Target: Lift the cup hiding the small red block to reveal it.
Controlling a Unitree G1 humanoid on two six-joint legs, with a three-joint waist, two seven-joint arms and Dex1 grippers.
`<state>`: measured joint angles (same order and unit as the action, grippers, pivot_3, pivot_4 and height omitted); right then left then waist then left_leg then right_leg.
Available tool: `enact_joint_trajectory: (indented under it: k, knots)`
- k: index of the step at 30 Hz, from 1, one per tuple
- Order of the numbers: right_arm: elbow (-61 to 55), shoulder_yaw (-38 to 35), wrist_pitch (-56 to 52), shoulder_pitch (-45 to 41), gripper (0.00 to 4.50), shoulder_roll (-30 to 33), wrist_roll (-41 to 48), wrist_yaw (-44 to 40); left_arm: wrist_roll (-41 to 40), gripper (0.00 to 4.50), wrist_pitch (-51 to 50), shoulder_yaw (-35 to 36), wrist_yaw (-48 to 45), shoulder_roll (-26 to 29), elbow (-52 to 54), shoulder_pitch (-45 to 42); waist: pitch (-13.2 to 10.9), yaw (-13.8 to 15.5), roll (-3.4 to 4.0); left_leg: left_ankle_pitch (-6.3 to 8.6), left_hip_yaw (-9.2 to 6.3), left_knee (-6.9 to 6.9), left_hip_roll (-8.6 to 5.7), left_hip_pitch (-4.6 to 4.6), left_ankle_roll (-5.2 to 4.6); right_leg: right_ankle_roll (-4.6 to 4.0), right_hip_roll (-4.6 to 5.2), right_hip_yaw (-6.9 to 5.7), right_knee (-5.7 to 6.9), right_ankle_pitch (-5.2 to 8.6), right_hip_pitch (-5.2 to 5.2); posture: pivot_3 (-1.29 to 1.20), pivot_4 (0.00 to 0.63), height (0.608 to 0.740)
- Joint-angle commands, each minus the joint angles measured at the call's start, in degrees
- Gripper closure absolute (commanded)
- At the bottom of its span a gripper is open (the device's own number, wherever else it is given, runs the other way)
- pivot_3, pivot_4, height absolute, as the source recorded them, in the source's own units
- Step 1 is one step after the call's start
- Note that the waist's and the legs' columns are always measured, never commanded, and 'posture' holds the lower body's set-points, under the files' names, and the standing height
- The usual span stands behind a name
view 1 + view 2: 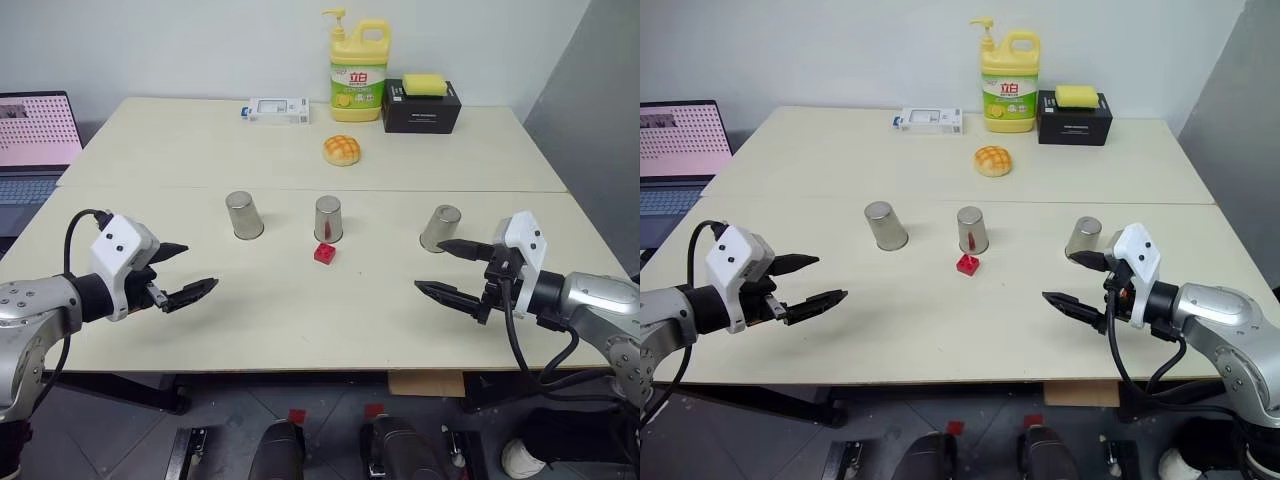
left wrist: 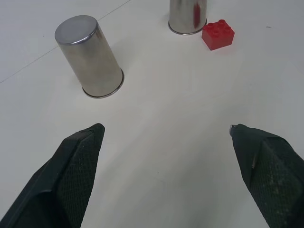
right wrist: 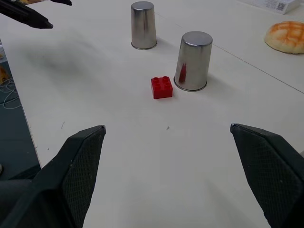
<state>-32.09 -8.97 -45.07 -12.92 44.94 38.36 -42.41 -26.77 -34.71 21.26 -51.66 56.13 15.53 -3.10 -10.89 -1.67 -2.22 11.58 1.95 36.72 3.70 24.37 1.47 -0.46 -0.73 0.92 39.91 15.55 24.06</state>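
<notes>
Item 1. Left gripper (image 1: 187, 270), two black fingers spread wide, empty, hovering over the near left part of the pale cream table (image 1: 300, 320). Right gripper (image 1: 443, 268), likewise spread wide and empty, over the near right part.

Item 2. Small bright red plastic studded block (image 1: 324, 253), in the open at mid-table, studs up, resting flat, just in front of the middle cup and apart from it. Judged light, rigid and already uncovered.

Item 3. Three plain dull silver-grey steel tapered cups in a row across mid-table, all inverted, rim down, closed base up, long axis upright: left cup (image 1: 243, 215), middle cup (image 1: 328, 219), right cup (image 1: 440, 228), the last just beyond the right gripper's fingertips. Judged light, stiff, smooth and slippery; not fragile. The taper narrows upward, so a pinch across the side wall low, toward the wider rim, should slip least; lift straight up along the axis.

Item 4. Toward the far edge: a round golden bun (image 1: 341, 150), a white flat box (image 1: 278, 110), a yellow pump bottle (image 1: 359, 70), and a black box (image 1: 421, 106) carrying a yellow sponge (image 1: 424, 84).
</notes>
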Motion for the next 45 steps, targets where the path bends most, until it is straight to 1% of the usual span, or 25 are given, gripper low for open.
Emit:
enact_joint_trajectory:
  k: [1,22,39,45]
  knots:
    - [-0.1,-1.9,1.3,0.3,0.03,1.0,0.0,-0.5,-1.2,0.0,0.0,1.9,0.2,0.0,1.6,-1.0,0.0,0.0,0.0,0.0,0.0,0.0,0.0,0.0,0.0,0.0,0.0,0.0,0.0,0.0,0.0,0.0,0.15,0.74]
    - [0.7,-4.1,4.6,4.5,0.03,2.7,-1.6,-1.7,-0.9,0.0,-0.1,-0.4,0.6,0.5,2.0,-2.5,0.0,0.0,-0.01,0.0,0.0,0.01,-0.01,0.0,0.0,0.0,0.0,-0.01,0.0,0.0,-0.01,0.0,0.15,0.74]
    - [0.9,-4.1,3.9,4.5,0.03,3.2,-0.9,-1.6,0.3,0.0,0.5,-2.2,-0.6,1.0,0.5,-4.9,0.0,0.0,-0.01,0.0,0.0,0.01,-0.03,0.0,0.0,0.01,-0.01,-0.01,0.0,0.0,-0.01,0.0,0.15,0.74]
    - [0.7,-3.8,4.1,4.6,0.03,3.3,-2.2,-0.6,0.6,0.0,0.9,-3.0,-0.8,0.8,0.0,-5.8,0.0,0.0,-0.01,0.0,0.0,0.02,-0.03,0.0,0.0,0.01,-0.01,-0.02,0.0,0.0,-0.01,0.0,0.15,0.74]
